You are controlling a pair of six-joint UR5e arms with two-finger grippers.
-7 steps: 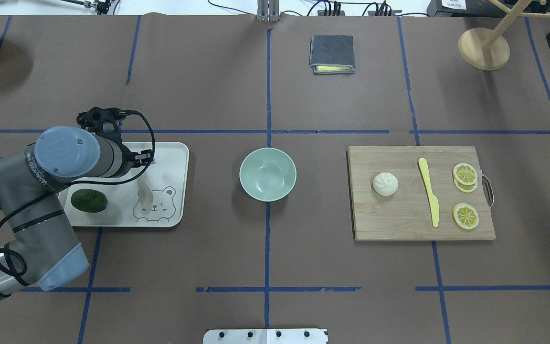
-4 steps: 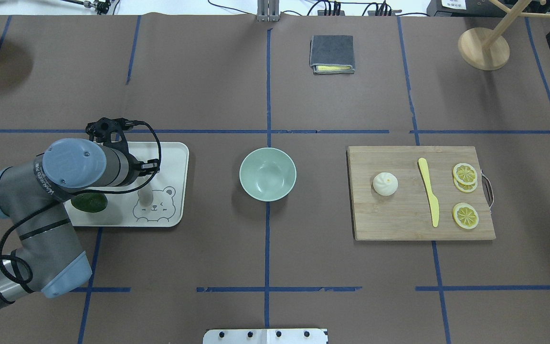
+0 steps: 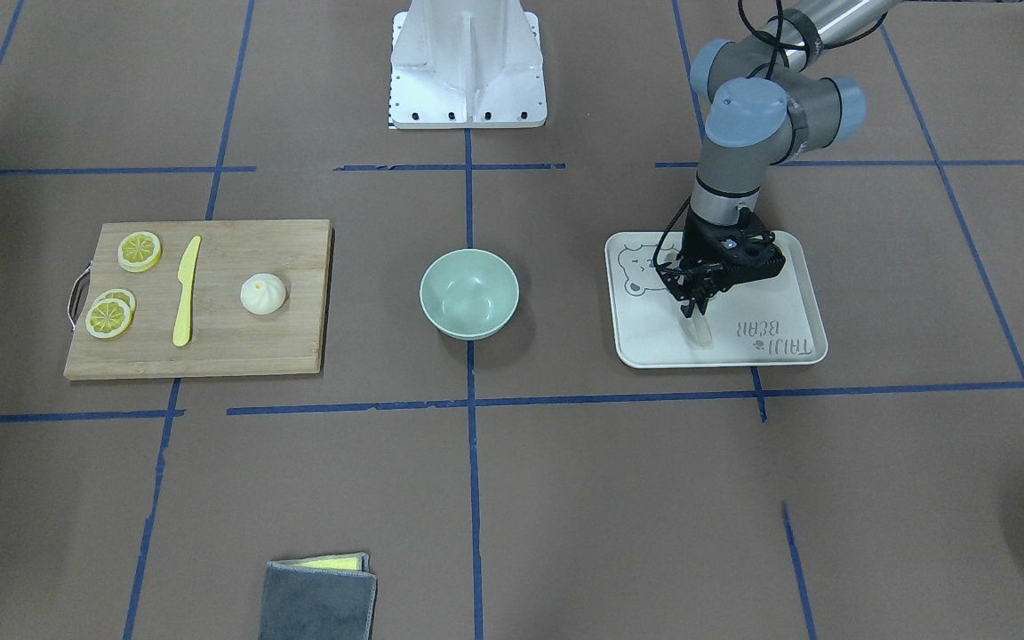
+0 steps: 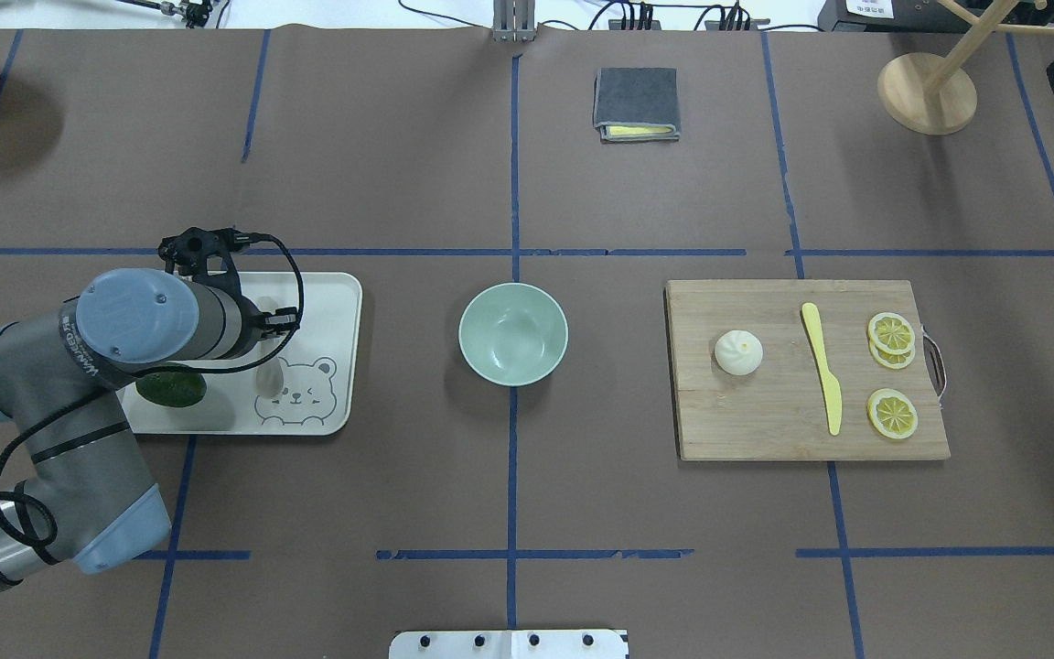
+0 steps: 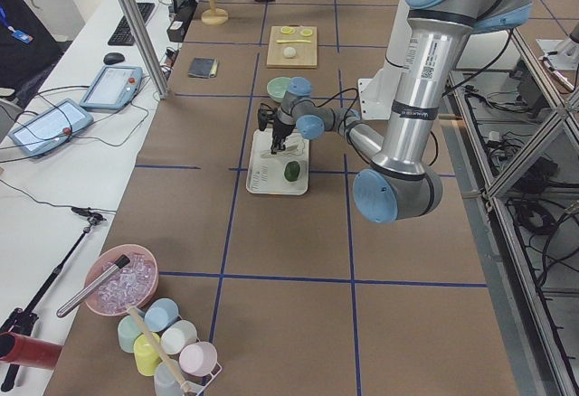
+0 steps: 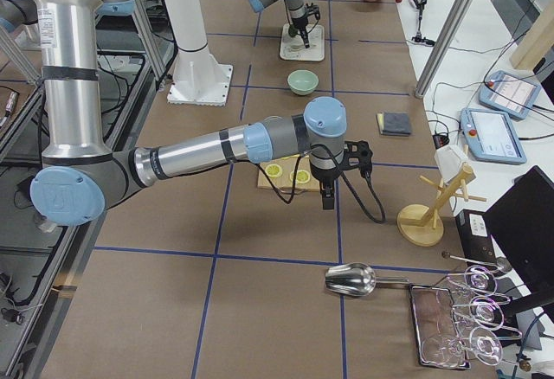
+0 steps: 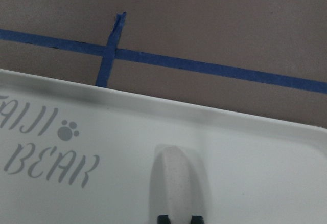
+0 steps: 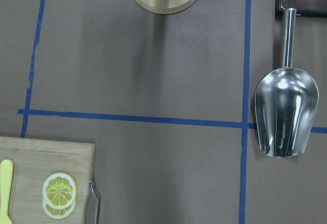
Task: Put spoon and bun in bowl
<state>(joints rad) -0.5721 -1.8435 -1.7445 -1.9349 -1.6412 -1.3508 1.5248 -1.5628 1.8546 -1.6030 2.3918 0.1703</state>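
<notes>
The left gripper [image 3: 689, 308] clamps the spoon [image 3: 700, 331] by its handle over the tray [image 3: 798, 356]; I cannot tell the right gripper's opening.

- The left arm [image 4: 60, 403] and right arm [image 6: 199, 150] are matte grey-silver tubes, with pale blue caps at the joints.
- Small screws dot the round blue cap [image 4: 135, 314] at the left arm's wrist.
- A dark band [image 4: 75, 344] with light lettering rings that wrist.
- A thin black cable [image 4: 296, 291] loops to the left claw [image 3: 688, 308], which is black and angular.
- The base [image 3: 468, 62] is white, with dark bolt holes.
</notes>
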